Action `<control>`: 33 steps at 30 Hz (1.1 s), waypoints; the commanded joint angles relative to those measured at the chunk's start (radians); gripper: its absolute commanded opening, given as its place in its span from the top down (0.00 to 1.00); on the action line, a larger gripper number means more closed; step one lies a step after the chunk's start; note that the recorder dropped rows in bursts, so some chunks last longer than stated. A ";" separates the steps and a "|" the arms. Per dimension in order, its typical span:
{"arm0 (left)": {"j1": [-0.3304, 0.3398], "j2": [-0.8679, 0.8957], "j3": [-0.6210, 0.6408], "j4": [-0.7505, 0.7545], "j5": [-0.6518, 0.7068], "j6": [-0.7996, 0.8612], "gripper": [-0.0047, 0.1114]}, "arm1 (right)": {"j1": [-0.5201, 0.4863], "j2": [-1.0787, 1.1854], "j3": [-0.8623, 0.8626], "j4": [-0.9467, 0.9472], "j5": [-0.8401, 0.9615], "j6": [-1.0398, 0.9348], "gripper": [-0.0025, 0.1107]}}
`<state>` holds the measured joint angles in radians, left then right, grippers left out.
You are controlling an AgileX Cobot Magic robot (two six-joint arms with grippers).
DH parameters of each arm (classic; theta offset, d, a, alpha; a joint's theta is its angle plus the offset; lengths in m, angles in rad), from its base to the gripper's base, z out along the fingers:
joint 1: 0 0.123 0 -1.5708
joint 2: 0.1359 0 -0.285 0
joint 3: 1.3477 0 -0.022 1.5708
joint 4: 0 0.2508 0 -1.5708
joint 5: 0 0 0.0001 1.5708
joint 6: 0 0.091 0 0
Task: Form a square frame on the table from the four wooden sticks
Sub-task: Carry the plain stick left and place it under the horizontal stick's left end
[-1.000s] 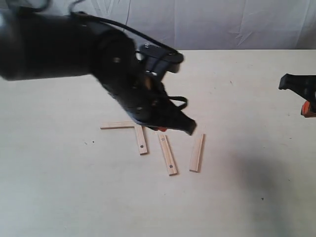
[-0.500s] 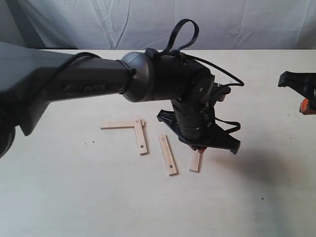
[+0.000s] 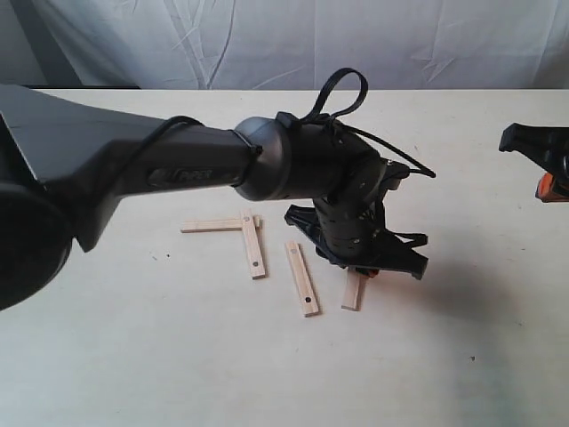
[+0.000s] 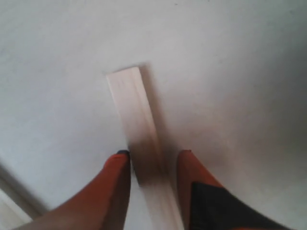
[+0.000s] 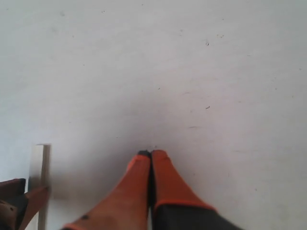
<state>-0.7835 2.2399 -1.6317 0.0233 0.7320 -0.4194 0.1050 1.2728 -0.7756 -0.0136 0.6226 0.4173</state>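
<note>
Pale beige table (image 3: pixel 133 356), white draped cloth (image 3: pixel 444 44) behind. Four wooden sticks (image 3: pixel 301 277) lie mid-table, two meeting in an L. Left gripper (image 4: pixel 153 153) straddles the rightmost stick (image 3: pixel 353 294), fingers apart; right gripper (image 5: pixel 150 155) is pressed closed.

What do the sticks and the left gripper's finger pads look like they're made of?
Sticks: pale, matte, apparently bare wood, cut as flat strips with square ends. Left gripper fingers: smooth orange, likely rubber or plastic, though the blur leaves it open.
</note>
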 commanded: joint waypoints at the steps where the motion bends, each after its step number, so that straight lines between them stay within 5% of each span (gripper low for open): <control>1: -0.005 0.018 -0.007 -0.006 -0.018 -0.035 0.67 | -0.005 -0.008 -0.005 0.001 -0.008 -0.005 0.98; 8: -0.005 0.023 -0.007 0.005 -0.018 -0.035 0.72 | -0.005 -0.008 -0.005 0.004 -0.015 -0.005 0.98; 12: -0.004 0.018 -0.008 0.009 -0.016 -0.035 0.96 | -0.005 -0.008 -0.005 0.004 -0.022 -0.005 0.98; 17: 0.031 -0.060 -0.014 0.044 0.018 -0.031 0.96 | -0.005 -0.008 -0.005 0.021 -0.021 -0.005 0.98; 24: 0.170 -0.220 0.001 0.142 0.163 -0.084 0.96 | -0.005 -0.008 -0.005 0.023 -0.027 -0.005 0.98; 33: 0.252 -0.361 0.291 0.266 0.081 -0.293 0.96 | -0.005 -0.008 -0.005 0.023 -0.012 -0.005 0.98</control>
<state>-0.5542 1.9030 -1.4277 0.2864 0.8592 -0.6406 0.1050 1.2728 -0.7756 0.0103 0.6079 0.4173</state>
